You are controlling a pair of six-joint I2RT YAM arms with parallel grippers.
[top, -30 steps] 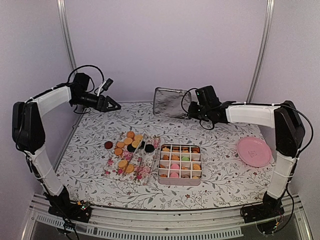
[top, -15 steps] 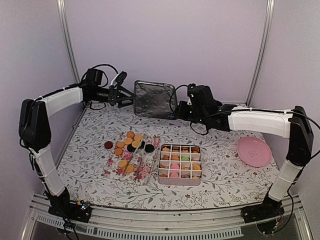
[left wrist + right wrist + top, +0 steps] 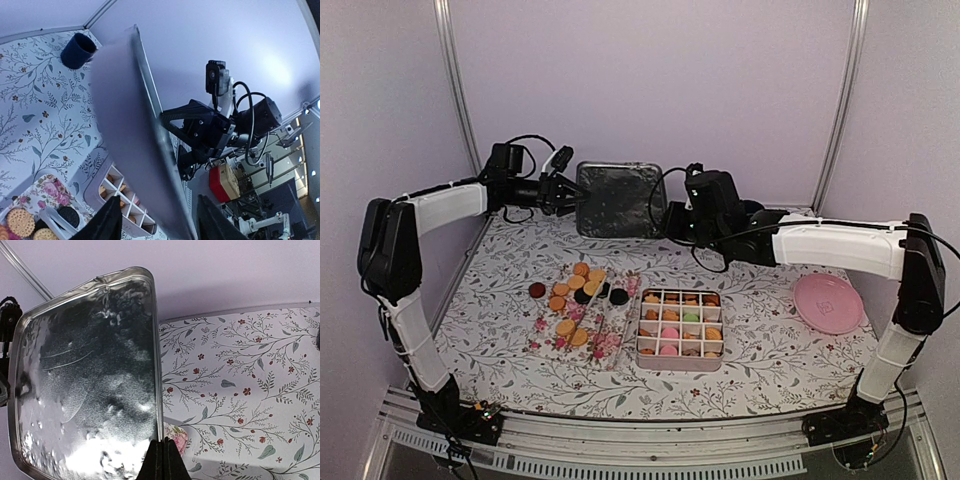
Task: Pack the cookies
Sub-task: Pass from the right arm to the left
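Several round cookies [image 3: 575,285], orange and dark, lie on a floral tray [image 3: 610,340]. More cookies [image 3: 680,322] fill the compartments of the pink tin box [image 3: 682,362]. The silver tin lid [image 3: 620,200] hangs upright above the table's back. My right gripper [image 3: 670,215] is shut on its right edge; the right wrist view shows the closed gripper [image 3: 164,442] pinching the lid [image 3: 85,380]. My left gripper [image 3: 570,193] is at the lid's left edge. In the left wrist view the gripper [image 3: 159,198] straddles the lid [image 3: 135,125], and a gap shows beside the left finger.
A pink plate [image 3: 828,303] lies on the right side of the floral tablecloth. A dark blue cup [image 3: 77,50] stands at the back right. White walls close off the back and sides.
The right arm has carried the lid up and to the left, turning it upright. The left arm has swung right to the lid's left edge, and its jaws have narrowed around it.
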